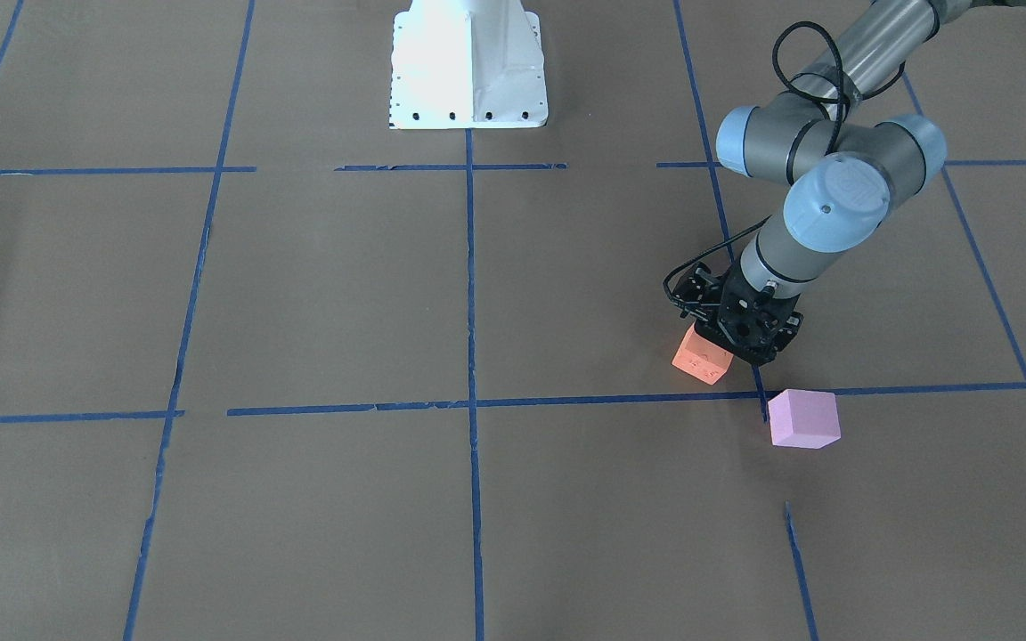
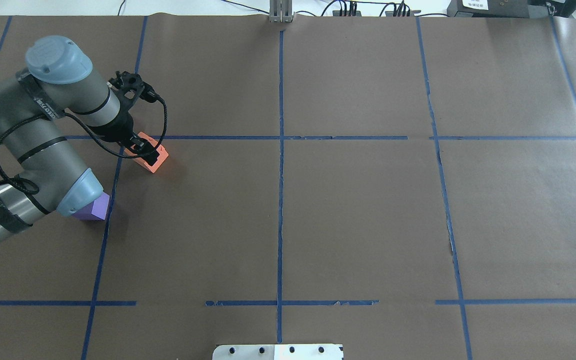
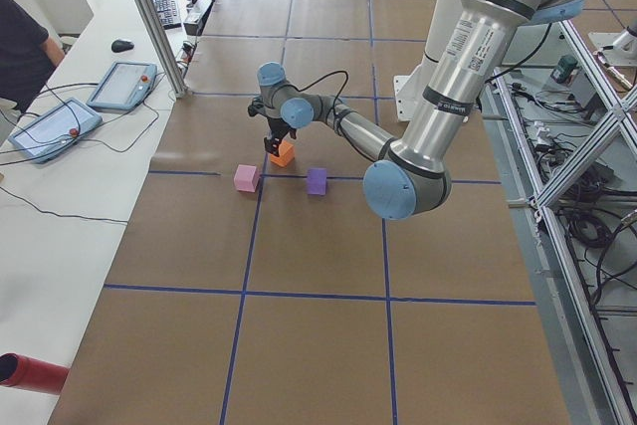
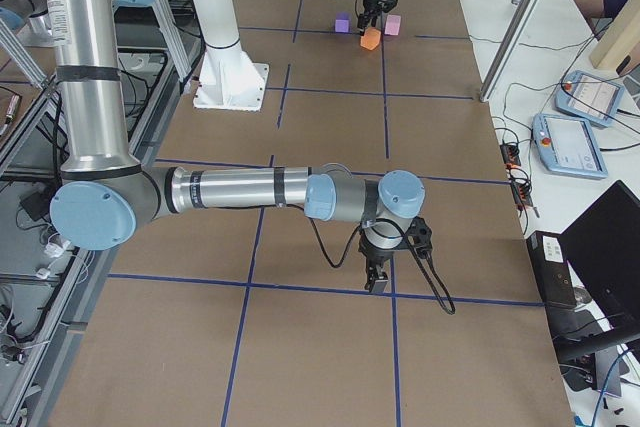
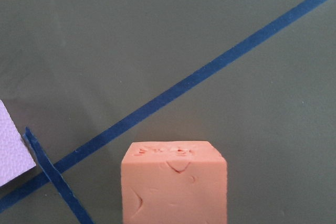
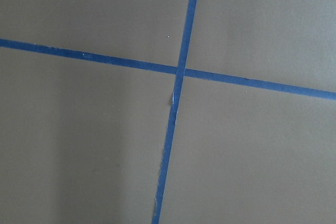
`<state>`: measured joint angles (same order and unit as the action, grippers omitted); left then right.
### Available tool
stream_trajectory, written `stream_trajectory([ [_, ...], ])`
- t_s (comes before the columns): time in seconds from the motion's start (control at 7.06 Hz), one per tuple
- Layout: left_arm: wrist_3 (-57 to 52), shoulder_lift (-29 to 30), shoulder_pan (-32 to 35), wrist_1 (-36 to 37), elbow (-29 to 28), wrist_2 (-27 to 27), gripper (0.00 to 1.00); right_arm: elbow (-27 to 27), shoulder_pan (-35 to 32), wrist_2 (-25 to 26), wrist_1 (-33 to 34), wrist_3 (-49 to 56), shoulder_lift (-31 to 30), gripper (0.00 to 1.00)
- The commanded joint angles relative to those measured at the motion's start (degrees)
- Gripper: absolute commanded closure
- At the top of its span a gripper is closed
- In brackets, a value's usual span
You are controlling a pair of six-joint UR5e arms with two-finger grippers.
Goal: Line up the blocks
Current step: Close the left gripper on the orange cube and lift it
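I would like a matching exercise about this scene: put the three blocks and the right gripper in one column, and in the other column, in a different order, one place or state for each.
Column one:
1. orange block
2. purple block
3. pink block
4. right gripper

Column two:
a. partly hidden under the left arm's elbow in the overhead view
b. far from all blocks, above bare paper
c. between the left gripper's fingers
d. standing free on the blue tape line

Pairs: 1-c, 2-a, 3-d, 4-b

Three blocks: one orange block, one purple block and one pink block, both beside the orange one. Two robot arms.
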<state>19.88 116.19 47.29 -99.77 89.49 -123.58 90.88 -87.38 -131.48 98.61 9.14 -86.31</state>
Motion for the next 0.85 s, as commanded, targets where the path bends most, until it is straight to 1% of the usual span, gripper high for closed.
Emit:
stream_trajectory([
  [0.0,0.07,0.09,0.00,-1.38,-1.41,0.26,0.00,0.00,0.02,0.00,0.00,0.00,0.00,0.00],
  [0.42,-0.01,0.26,-0.18,-1.83,-2.38,0.27,0.00,0.00,0.02,0.00,0.00,0.00,0.00,0.00],
  [0.71,0.07,1.49,-0.18,-2.97,-4.14,0.27,0.00,0.00,0.02,0.00,0.00,0.00,0.00,0.00],
])
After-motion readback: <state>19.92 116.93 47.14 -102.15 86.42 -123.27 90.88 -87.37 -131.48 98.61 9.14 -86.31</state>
